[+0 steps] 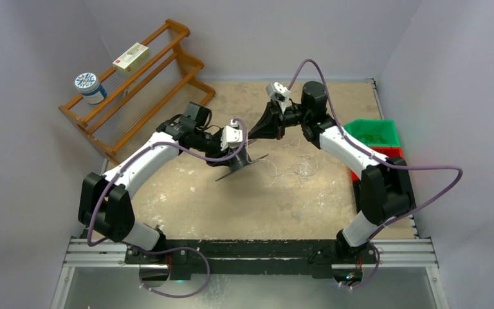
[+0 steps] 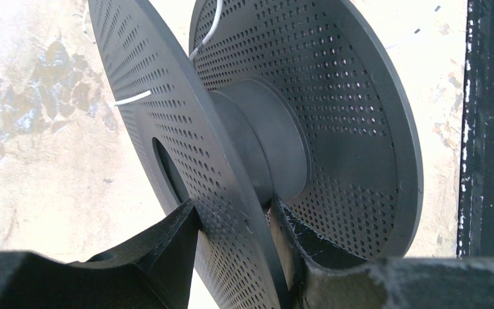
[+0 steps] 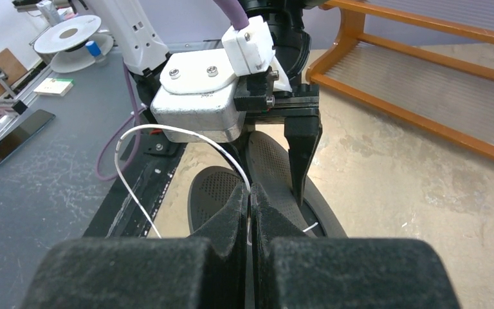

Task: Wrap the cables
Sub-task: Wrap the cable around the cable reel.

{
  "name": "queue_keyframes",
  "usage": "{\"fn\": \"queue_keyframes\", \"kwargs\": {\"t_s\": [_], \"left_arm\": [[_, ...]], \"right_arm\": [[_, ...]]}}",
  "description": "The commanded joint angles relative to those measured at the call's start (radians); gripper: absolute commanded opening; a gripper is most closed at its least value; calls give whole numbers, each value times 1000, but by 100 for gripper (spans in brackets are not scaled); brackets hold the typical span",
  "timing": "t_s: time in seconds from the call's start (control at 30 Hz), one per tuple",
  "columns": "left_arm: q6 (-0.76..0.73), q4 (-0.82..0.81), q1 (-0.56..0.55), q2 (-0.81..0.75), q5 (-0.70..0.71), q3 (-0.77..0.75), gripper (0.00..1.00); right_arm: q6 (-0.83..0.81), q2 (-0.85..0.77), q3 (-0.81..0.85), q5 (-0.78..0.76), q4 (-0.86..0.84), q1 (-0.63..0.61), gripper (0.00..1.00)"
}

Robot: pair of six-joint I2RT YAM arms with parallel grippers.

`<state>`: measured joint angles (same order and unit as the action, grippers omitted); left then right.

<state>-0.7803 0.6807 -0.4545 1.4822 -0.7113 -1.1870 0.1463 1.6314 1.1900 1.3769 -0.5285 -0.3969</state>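
**Item 1, my left pincer** (image 2: 235, 222). Partly open, fingers clamped on either side of one flange of the spool (image 2: 334, 129), one finger outside the disc and the other in the gap beside the hub. It holds the spool tilted above the middle of the counter (image 1: 186, 193).

**Item 2, my right pincer** (image 3: 251, 196). Fingers pressed fully together, nipping one strand of the cables (image 3: 186, 132). The tips sit just beside the spool's far flange. From them the strand arcs up under my left wrist's metal housing, then drops toward the counter's near edge.

**Item 3, cables.** Thin, whitish. A loose tangle lies on the counter between the centre and the right edge, just right of the spool. In the left wrist view two short white lengths show at the perforated flanges: one sticking out of the near disc, one against the upper part of the far disc. I cannot tell whether any turns lie on the hub.

**Item 4, spool.** Black, with two perforated discs on a plain hub.

**Item 5, rack** (image 1: 196, 64). Orange wood, at the far left corner. It carries a round tin (image 1: 90, 87) and a pale box (image 1: 130, 58).

**Item 6, bins.** A green bin (image 1: 373, 132) sits at the right edge, with a red bin (image 1: 386, 152) touching its near side.
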Motion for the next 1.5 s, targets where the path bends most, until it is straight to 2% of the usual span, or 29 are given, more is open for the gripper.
{"fn": "queue_keyframes", "kwargs": {"t_s": [0.0, 0.23, 0.4, 0.47, 0.6, 0.73, 0.87, 1.47], "left_arm": [[-56, 20, -6, 13, -77, -63, 0], [-78, 54, -6, 21, -119, -76, 0], [-104, 93, -6, 26, -143, -91, 0], [-94, 81, -5, 23, -133, -90, 0], [26, -44, -6, 1, -69, -47, 0], [146, -182, -6, -29, -42, 16, 0], [202, -246, -6, -29, -43, 51, 0], [280, -238, -6, 19, -278, 38, 0]], "right_arm": [[-190, 2, 63, -12, 158, 3, 0], [-370, 21, 101, -76, 348, 3, 0], [-432, 36, 120, -123, 406, 3, 0], [-428, 41, 120, -79, 413, 3, 0], [-352, 30, 114, 0, 345, 3, 0], [-131, -1, 27, 14, 103, 3, 0], [-16, -15, -18, -14, -44, 4, 0], [-142, -44, -45, -94, -1, 4, 0]]}}
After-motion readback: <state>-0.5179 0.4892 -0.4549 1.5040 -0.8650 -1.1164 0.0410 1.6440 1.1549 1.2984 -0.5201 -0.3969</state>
